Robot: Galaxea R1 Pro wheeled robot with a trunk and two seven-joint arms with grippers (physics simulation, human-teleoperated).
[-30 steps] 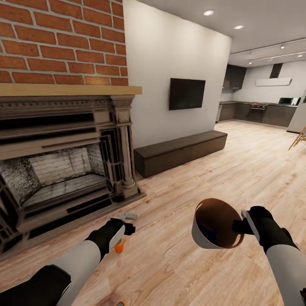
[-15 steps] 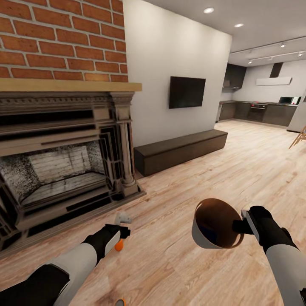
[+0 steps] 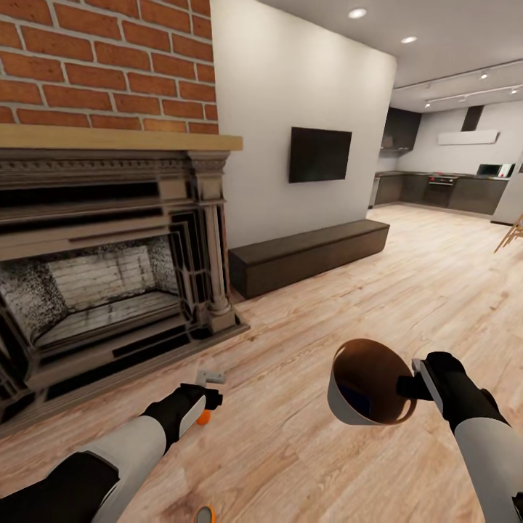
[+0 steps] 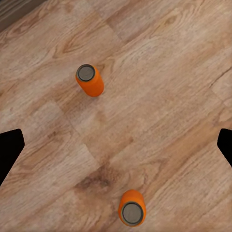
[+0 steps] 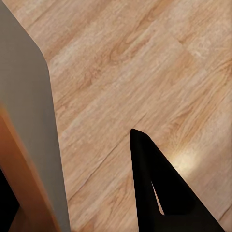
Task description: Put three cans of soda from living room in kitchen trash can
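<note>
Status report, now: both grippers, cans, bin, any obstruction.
Left gripper open above two upright soda cans on floor. Right gripper shut on trash can rim, bin held up. No obstruction between gripper and cans.

Two upright soda cans (image 4: 89, 79) (image 4: 132, 208) stand well apart on the wood floor (image 4: 159, 96).

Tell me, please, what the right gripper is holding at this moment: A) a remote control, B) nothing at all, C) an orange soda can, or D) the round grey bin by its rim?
D: in the head view the right gripper is clamped on the rim of the trash can, held above the wood floor.
</note>
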